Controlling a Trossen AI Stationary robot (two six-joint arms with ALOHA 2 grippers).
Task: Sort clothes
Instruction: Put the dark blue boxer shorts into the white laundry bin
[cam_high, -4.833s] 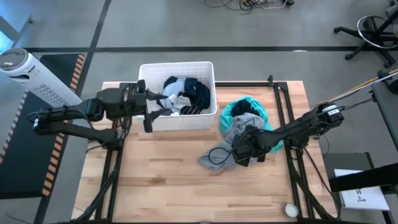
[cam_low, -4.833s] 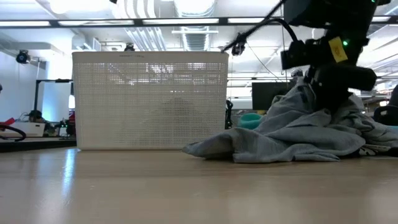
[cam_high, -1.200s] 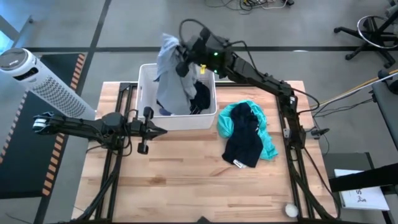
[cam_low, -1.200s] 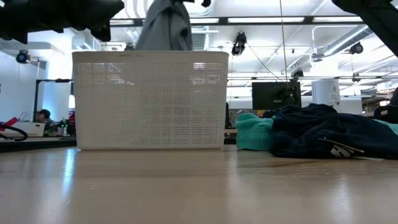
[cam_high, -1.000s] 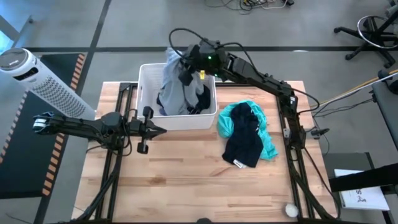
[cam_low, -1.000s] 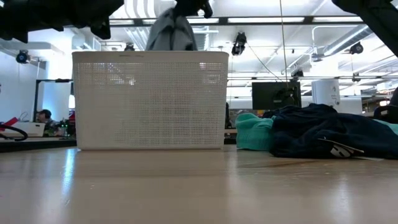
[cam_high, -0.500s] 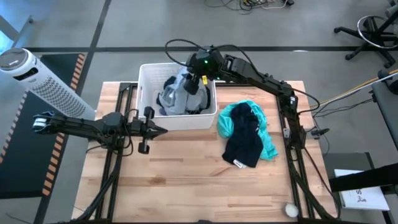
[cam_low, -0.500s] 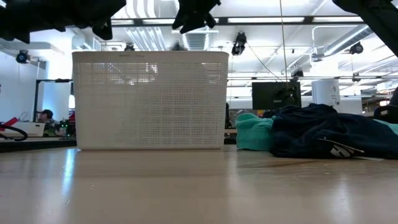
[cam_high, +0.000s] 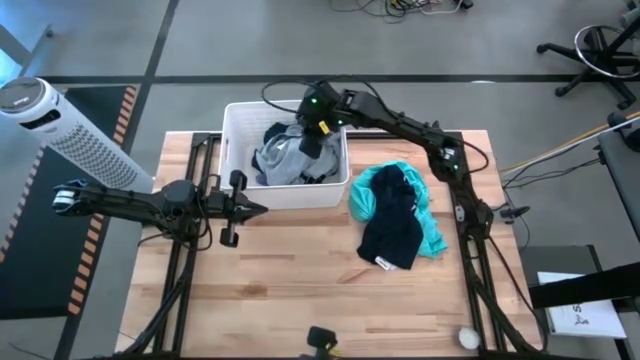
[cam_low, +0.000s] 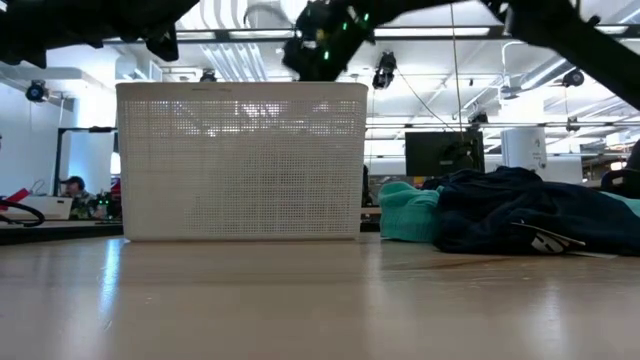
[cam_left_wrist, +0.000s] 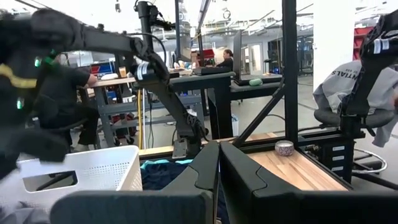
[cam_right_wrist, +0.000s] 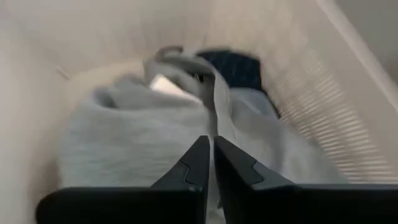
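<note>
Honestly, the low view hides everything inside the white bin (cam_low: 240, 160); its mesh wall blocks the contents. From above, the right gripper (cam_high: 311, 133) hangs over the bin, and its wrist view shows fingers (cam_right_wrist: 193, 165) pressed together, still holding the grey garment (cam_right_wrist: 124, 130). The left gripper (cam_high: 232, 208) waits beside the bin, fingers together. Teal garment (cam_high: 432, 238) and dark navy one (cam_high: 392, 228) lie on the table (cam_high: 290, 290).

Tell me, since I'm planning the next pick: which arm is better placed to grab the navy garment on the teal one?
Right, probably. The right gripper hangs over the bin, on the navy garment's side; the left gripper waits across the table.
</note>
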